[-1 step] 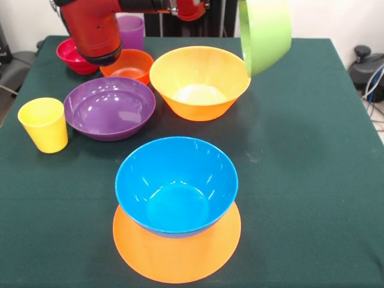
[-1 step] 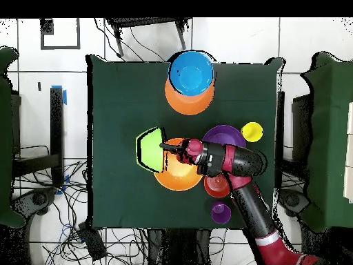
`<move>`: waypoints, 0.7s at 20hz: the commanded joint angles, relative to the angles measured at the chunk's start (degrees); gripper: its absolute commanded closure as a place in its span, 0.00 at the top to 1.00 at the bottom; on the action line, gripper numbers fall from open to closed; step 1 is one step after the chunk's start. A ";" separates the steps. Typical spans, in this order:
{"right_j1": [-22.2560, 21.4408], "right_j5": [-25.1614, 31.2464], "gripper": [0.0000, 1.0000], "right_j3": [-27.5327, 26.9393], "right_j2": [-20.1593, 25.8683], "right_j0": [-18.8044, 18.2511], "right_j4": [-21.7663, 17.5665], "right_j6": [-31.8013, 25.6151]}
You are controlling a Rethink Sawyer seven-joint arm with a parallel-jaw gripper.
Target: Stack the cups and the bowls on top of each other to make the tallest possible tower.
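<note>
My gripper point(image 2: 165, 146) is shut on the rim of the green bowl point(image 1: 265, 31), which hangs tilted on its edge in the air beside the large upright orange bowl point(image 1: 200, 81). At the near side, a blue bowl point(image 1: 177, 183) sits on a flat orange plate point(image 1: 177, 255); together they form the tower. The shallow purple bowl point(image 1: 110, 108) and yellow cup point(image 1: 44, 125) stand at the left. Behind them are a small orange-red bowl point(image 1: 129, 65), a pink-red bowl point(image 1: 72, 57) and the purple cup point(image 1: 131, 30), partly hidden by the arm point(image 1: 93, 30).
A dark green cloth covers the table point(image 1: 300, 132). In the overhead view, cables point(image 2: 103, 241) lie on the floor by the robot's side, and dark chairs point(image 2: 10, 138) stand at both sides of the table.
</note>
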 commanded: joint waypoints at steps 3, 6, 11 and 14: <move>0.14 6.97 0.00 -9.93 -4.82 2.32 3.66 -16.20; -0.37 7.61 0.00 -9.79 -4.81 2.06 3.83 -16.14; -0.34 8.41 0.00 -9.89 -5.08 2.04 4.56 -15.85; 0.58 9.37 0.00 -11.47 -5.71 2.24 4.99 -17.42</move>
